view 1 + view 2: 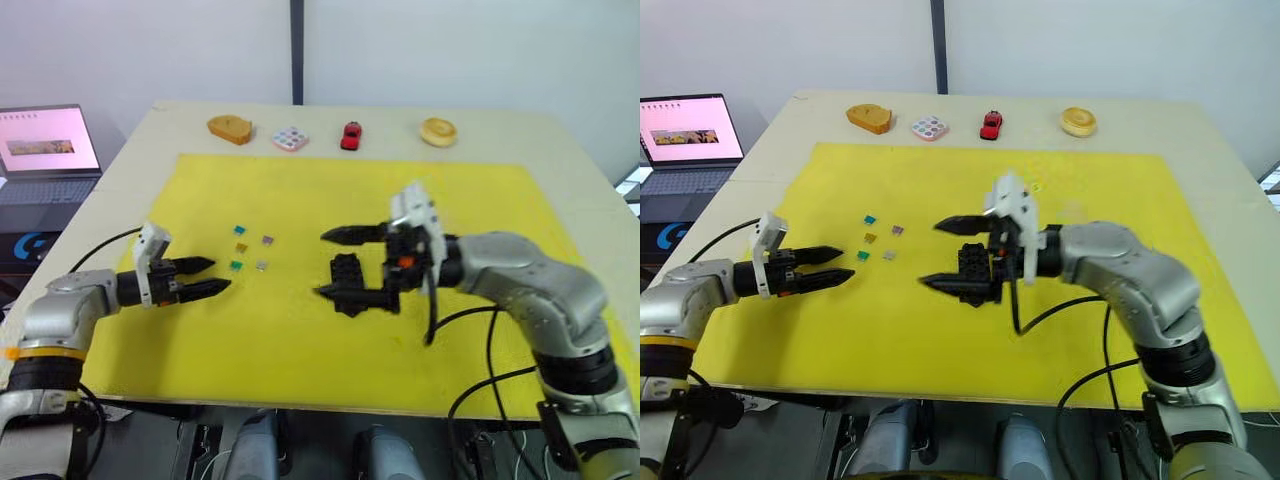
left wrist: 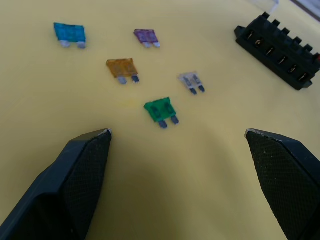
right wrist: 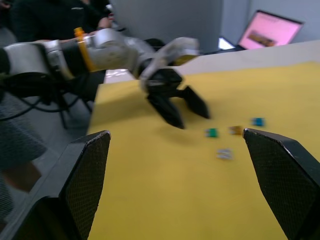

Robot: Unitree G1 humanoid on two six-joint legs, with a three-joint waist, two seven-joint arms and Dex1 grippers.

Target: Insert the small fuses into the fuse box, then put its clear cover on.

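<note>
Two robot arms reached over a yellow mat point(image 1: 300, 340) on a pale table point(image 1: 580, 150), a laptop point(image 1: 45, 150) at far left.

The left gripper point(image 1: 208, 277) hovered low, fully open and empty, beside five fuses point(image 2: 160, 109). The fuse box point(image 1: 348, 280) lay mid-mat, below the wide-open, empty fingers of the right gripper point(image 1: 330, 263), whose arm bent in from the right.

From the head we look forward and down over the bench point(image 1: 120, 170), both eyes sharing it. Our left wrist camera sits low and near, facing the small fuses point(image 2: 161, 108); the right wrist camera looks across at them, catching the left tool point(image 3: 182, 110).
</note>
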